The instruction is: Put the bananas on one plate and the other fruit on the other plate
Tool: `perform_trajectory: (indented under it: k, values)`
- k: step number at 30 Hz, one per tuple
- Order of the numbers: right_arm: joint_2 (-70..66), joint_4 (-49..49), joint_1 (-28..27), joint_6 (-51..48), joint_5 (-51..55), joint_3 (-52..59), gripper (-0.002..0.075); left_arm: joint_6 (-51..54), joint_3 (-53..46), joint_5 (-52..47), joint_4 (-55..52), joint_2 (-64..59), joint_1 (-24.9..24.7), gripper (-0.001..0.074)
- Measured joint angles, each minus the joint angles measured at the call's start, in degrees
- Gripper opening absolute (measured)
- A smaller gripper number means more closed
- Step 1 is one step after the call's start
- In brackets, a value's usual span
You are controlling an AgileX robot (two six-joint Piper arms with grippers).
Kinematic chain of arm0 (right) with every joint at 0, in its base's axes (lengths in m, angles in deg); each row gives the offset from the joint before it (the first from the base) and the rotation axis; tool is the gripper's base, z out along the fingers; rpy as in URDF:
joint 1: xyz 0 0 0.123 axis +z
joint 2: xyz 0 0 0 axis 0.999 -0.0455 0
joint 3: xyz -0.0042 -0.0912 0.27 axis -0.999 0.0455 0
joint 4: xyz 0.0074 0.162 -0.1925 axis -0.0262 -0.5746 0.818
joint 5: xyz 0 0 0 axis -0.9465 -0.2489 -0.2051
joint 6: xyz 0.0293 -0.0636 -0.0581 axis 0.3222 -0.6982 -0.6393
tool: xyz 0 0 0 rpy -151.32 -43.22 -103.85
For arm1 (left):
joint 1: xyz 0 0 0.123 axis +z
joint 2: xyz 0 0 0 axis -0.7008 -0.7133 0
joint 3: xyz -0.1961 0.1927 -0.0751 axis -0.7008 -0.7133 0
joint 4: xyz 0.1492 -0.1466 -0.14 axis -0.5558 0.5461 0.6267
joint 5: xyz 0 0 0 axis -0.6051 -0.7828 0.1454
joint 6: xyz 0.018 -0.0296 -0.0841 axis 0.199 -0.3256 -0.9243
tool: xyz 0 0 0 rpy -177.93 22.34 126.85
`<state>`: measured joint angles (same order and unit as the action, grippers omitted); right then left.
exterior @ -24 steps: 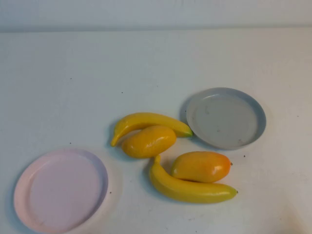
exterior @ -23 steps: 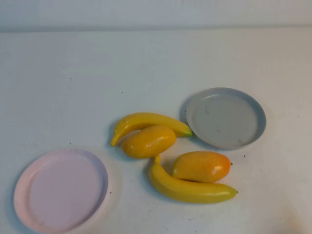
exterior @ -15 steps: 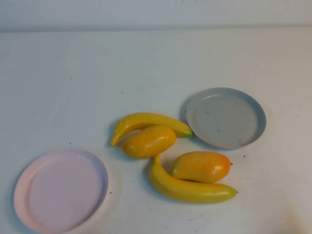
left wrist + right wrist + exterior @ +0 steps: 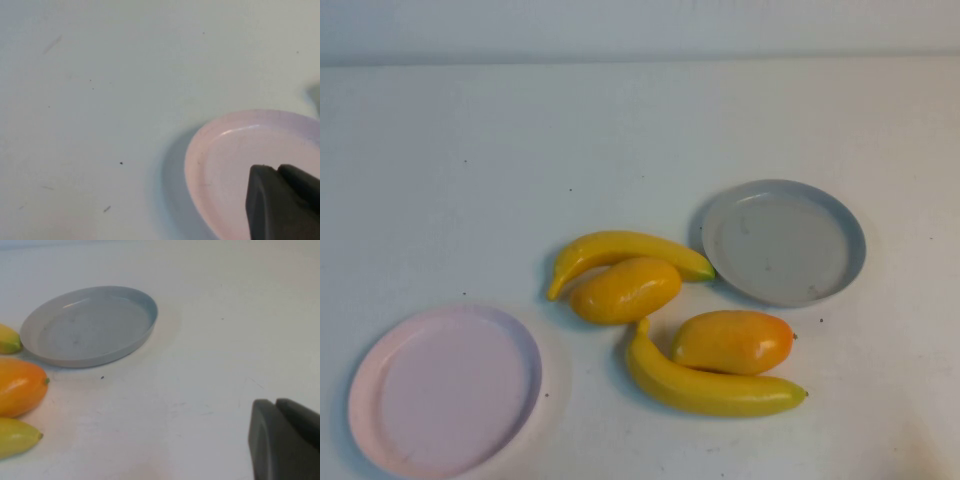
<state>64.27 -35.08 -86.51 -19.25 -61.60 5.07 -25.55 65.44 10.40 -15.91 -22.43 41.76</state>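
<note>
Two bananas lie mid-table: one (image 4: 625, 250) at the back, one (image 4: 705, 388) in front. Two orange-yellow mango-like fruits (image 4: 625, 290) (image 4: 732, 341) lie between and against them. The grey plate (image 4: 785, 242) stands empty to the right, the pink plate (image 4: 445, 390) empty at the front left. Neither gripper shows in the high view. My left gripper (image 4: 276, 169) hangs in front of the pink plate (image 4: 235, 145), fingers together and empty. My right gripper (image 4: 275, 402) is over bare table to the right of the grey plate (image 4: 90, 325), fingers together and empty.
The right wrist view also shows a mango (image 4: 20, 385) and the ends of both bananas (image 4: 9, 342) (image 4: 17, 437) beside the grey plate. The white table runs back to a pale wall.
</note>
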Motion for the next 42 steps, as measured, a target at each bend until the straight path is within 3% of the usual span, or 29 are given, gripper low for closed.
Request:
perform_trajectory:
  k: [9,17,23,32,37,42]
  values:
    - [0.00,0.00,0.00,0.00,0.00,0.00,-0.0017,-18.32,0.00,8.02,6.48,0.00,0.00,-0.0005]
    - [0.00,0.00,0.00,0.00,0.00,0.00,-0.0017,-22.11,0.00,13.14,6.12,0.00,0.00,-0.0005]
    - [0.00,0.00,0.00,0.00,0.00,0.00,-0.0017,-24.92,6.03,3.84,9.41,-0.35,0.00,-0.0005]
    - [0.00,0.00,0.00,0.00,0.00,0.00,-0.0017,-6.49,27.48,-20.09,12.65,-16.06,-0.84,-0.0005]
    - [0.00,0.00,0.00,0.00,0.00,0.00,-0.0017,13.09,37.27,-33.31,21.73,-29.61,-1.30,-0.0005]
    - [0.00,0.00,0.00,0.00,0.00,0.00,-0.0017,27.99,44.46,-38.90,29.12,-43.80,-1.53,-0.0005]
